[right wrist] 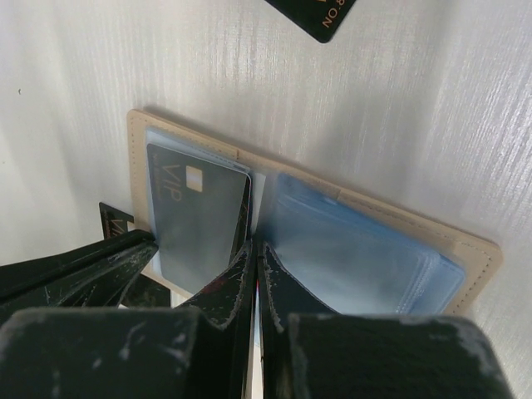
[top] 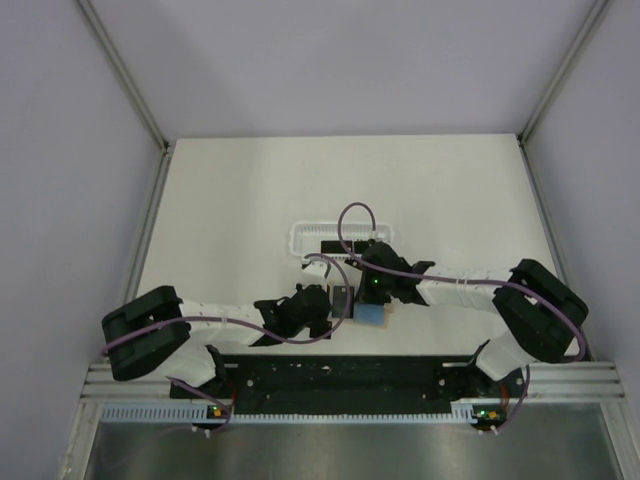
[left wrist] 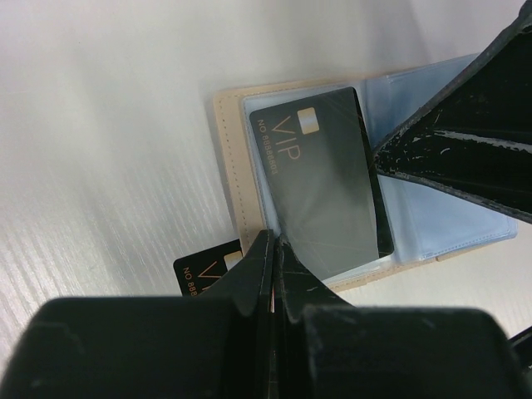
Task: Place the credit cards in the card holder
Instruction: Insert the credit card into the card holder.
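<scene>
The tan card holder (top: 372, 314) lies open on the table between my two grippers, its blue sleeves (right wrist: 357, 249) facing up. One black credit card (left wrist: 324, 183) marked VIP sits inside a clear sleeve on one side. My left gripper (left wrist: 278, 241) is shut at the holder's near tan edge, with a sliver of tan between its tips. Shut at the centre fold is my right gripper (right wrist: 253, 249), its tips against the edge of that card. A second black card (left wrist: 199, 270) lies on the table partly under my left gripper, and another card (right wrist: 320, 17) lies beyond the holder.
A long white perforated basket (top: 300, 240) lies just behind the grippers, with something dark inside it. Purple cables loop over both wrists. White walls and metal rails bound the table's left and right sides.
</scene>
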Motion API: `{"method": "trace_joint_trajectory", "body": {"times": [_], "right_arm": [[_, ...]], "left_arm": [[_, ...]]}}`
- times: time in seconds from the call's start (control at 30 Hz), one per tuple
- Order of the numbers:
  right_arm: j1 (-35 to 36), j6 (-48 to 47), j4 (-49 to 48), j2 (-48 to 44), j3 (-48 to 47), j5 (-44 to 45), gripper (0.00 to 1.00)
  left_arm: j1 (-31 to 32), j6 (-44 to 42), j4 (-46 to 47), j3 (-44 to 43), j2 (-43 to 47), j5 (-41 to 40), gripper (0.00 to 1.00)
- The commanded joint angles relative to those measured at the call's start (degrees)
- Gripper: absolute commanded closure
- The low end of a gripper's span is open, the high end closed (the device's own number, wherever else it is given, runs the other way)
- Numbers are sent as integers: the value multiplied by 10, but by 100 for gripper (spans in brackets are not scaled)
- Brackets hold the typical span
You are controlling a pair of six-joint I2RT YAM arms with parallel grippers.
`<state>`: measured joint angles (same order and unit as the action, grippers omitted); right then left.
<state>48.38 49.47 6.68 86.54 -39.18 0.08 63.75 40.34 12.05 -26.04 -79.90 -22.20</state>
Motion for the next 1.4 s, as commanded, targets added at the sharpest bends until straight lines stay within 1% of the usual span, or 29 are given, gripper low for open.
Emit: {"method": "trace_joint_trajectory", "body": {"times": [0.0, 0.17, 0.37, 0.43, 0.73, 0.87, 1.03, 1.13, 1.37], "right_arm": [[17, -6, 8, 32, -16, 9, 100], [18, -3, -13, 31, -11, 1, 100], [18, 1, -62, 32, 5, -55, 100], [18, 3, -62, 30, 9, -62, 100], [18, 3, -59, 28, 16, -48, 100], [18, 3, -59, 27, 20, -46, 100], [18, 4, -56, 26, 22, -45, 100], [18, 2, -53, 24, 21, -44, 100], [18, -1, -47, 24, 17, -41, 100]], "left_arm": [[0, -7, -28, 3, -13, 11, 100], [0, -6, -27, 2, -17, 14, 100], [0, -3, -24, 1, -17, 16, 100], [0, -3, -28, 0, -12, 18, 100], [-1, -1, -59, 1, 69, 1, 100], [-8, -5, -63, 8, 91, -10, 94], [-17, -7, -64, 9, 72, -12, 94], [-16, -2, -72, 7, 56, -19, 100], [-16, -2, -85, 5, 48, -35, 100]]}}
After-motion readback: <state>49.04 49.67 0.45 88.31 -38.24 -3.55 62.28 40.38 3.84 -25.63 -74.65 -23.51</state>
